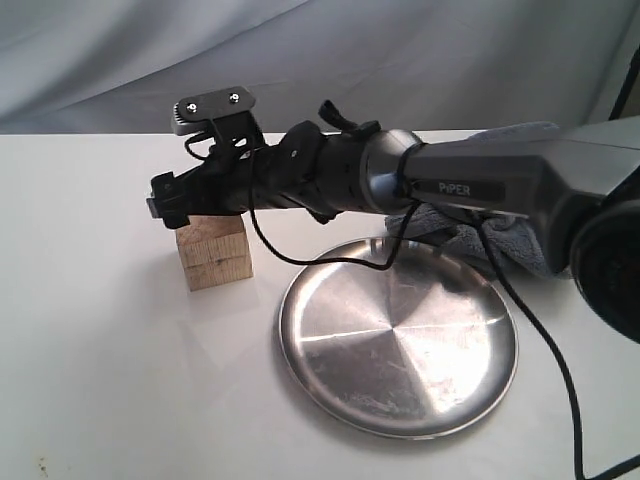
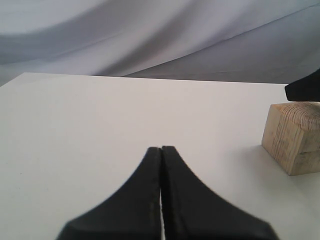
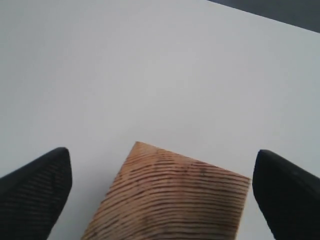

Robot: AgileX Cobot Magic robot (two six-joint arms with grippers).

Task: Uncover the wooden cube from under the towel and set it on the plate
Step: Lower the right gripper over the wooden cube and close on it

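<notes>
Pale tan wood sits between my right fingers: the wooden cube (image 1: 213, 255) stands uncovered on the white table (image 1: 100, 380), near the plate (image 1: 400, 370) but apart from its rim; my right gripper (image 3: 161, 150) hangs just above the cube, spread wide, one finger off each side with table showing in both gaps, so I hold nothing; the towel (image 1: 510, 245) lies bunched at the plate's far edge, partly hidden behind my right arm; my left gripper (image 2: 161, 149) is low over the table, fingers pressed together on nothing, apart from the cube.
</notes>
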